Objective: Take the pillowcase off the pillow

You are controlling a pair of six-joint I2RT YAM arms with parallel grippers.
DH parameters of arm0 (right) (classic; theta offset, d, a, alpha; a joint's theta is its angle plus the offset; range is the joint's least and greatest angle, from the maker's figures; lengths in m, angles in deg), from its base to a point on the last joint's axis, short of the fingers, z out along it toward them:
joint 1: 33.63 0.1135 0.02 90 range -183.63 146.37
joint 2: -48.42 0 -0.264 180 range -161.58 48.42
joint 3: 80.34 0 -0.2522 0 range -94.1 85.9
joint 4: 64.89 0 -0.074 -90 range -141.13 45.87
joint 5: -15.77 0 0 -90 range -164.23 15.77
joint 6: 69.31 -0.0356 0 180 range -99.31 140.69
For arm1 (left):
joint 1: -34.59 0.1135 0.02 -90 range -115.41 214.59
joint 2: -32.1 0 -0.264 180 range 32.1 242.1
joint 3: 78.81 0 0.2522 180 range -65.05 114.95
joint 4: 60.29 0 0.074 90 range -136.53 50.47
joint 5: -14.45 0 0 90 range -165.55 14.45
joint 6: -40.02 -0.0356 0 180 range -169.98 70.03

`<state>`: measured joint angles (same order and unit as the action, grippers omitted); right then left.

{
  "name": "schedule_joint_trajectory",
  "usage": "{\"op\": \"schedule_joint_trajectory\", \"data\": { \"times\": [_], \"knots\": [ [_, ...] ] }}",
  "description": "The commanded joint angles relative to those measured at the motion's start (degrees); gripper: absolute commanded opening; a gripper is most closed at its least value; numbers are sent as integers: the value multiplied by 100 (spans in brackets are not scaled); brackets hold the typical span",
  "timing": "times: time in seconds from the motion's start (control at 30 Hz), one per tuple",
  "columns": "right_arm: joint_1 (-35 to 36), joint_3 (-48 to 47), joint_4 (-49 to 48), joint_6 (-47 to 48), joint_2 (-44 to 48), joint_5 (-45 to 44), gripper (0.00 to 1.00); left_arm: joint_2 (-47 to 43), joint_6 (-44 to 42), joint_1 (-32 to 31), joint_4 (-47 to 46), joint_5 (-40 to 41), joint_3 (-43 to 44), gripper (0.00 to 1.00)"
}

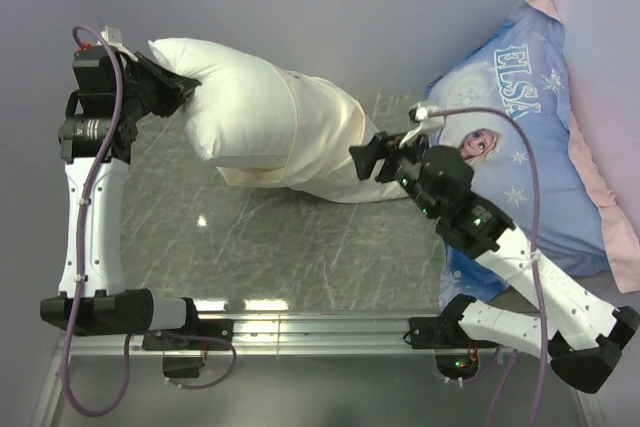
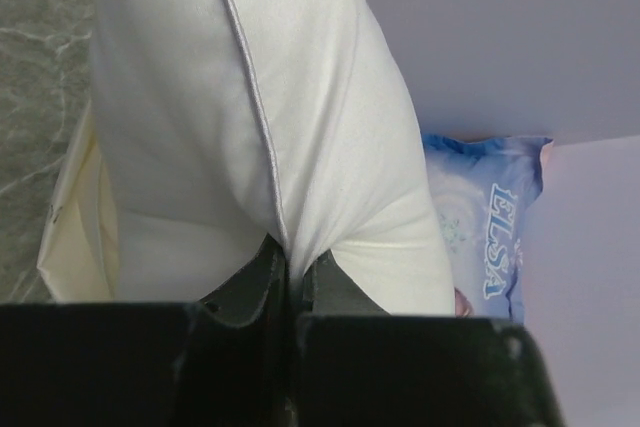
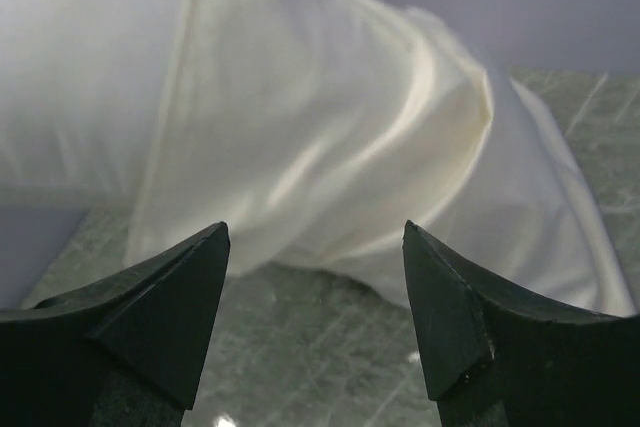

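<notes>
Your left fingers point(image 1: 178, 87) are pinched shut on the pillow point(image 1: 235, 97) at its bare white corner, anchoring it so the sleeve can slide off. The pillowcase point(image 1: 325, 137) covers only the pillow's other half. There your right fingers point(image 1: 362, 159) stand wide open and empty, high above the tabletop point(image 1: 300, 247).

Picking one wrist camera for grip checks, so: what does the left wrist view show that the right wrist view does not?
Only left wrist: the left gripper shut on the plump white pillow at its piped edge, and the blue Elsa-printed pillow behind. Only right wrist: the right gripper open, holding nothing, facing the thin cream fabric pillowcase. Both: the white pillow sticking out of the pillowcase, over the grey marbled table.
</notes>
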<state>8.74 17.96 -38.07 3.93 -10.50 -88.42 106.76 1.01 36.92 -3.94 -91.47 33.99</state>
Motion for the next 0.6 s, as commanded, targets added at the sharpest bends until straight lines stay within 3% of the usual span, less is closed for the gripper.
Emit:
{"op": "schedule_joint_trajectory", "data": {
  "times": [0.0, 0.1, 0.27, 0.4, 0.47, 0.5, 0.57],
  "knots": [
    [149, 1062, -620, -372, 30, -408, 77, 75, 465, 171, -892, -261, 721, 0],
    [122, 1704, -1171, -495, -216, -488, 78, 251, 518, 233, -901, -517, 1098, 1],
    [-316, 1670, -1595, -803, -1024, -163, 78, 287, 579, 295, -1007, -780, 1187, 0],
    [-878, 1696, -1780, -1023, -1579, 233, 66, 392, 466, 417, -805, -965, 1634, 0],
    [-993, 1758, -1789, -1137, -1693, 242, 40, 427, 422, 479, -735, -1096, 1758, 0],
    [-1107, 1767, -1781, -1172, -1728, 268, 15, 436, 430, 523, -717, -1149, 1880, 1],
    [-1196, 1758, -1719, -1234, -1816, 251, 1, 471, 456, 645, -726, -1290, 1995, 1]
  ]
}}
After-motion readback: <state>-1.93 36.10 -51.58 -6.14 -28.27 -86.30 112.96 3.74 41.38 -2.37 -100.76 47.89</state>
